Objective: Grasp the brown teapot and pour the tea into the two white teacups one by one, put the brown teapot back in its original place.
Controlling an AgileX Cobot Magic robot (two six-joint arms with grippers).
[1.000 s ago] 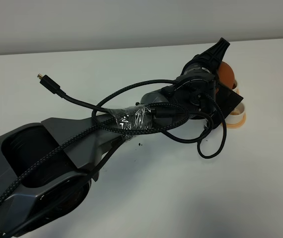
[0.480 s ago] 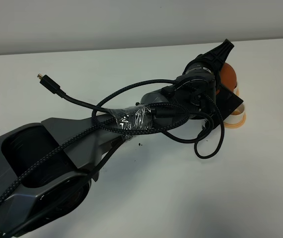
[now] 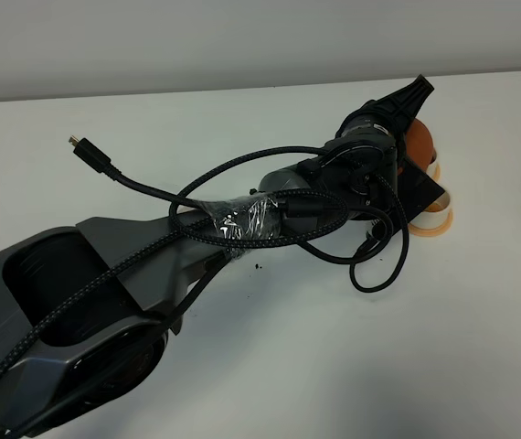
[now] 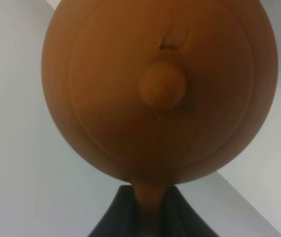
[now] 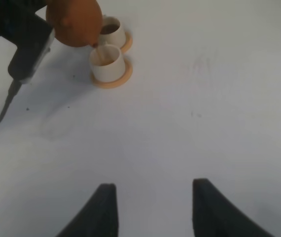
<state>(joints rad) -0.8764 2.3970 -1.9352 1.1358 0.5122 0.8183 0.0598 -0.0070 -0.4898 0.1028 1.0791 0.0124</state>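
Your left gripper point(image 4: 148, 217) clenches the brown teapot point(image 4: 158, 89), tilted over the nearer white teacup point(image 5: 107, 61); your right gripper point(image 5: 153, 210) hangs released.

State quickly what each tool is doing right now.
Left tool: shut on the brown teapot, by its handle.
Right tool: open, holding nothing.

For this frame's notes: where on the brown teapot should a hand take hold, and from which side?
By the loop handle, coming from the side opposite the spout. The teapot has a round, smooth body and a small lid knob, both poor to pinch; the thin handle fits between jaws. The left hand grips it there, tilting the spout over a white cup.
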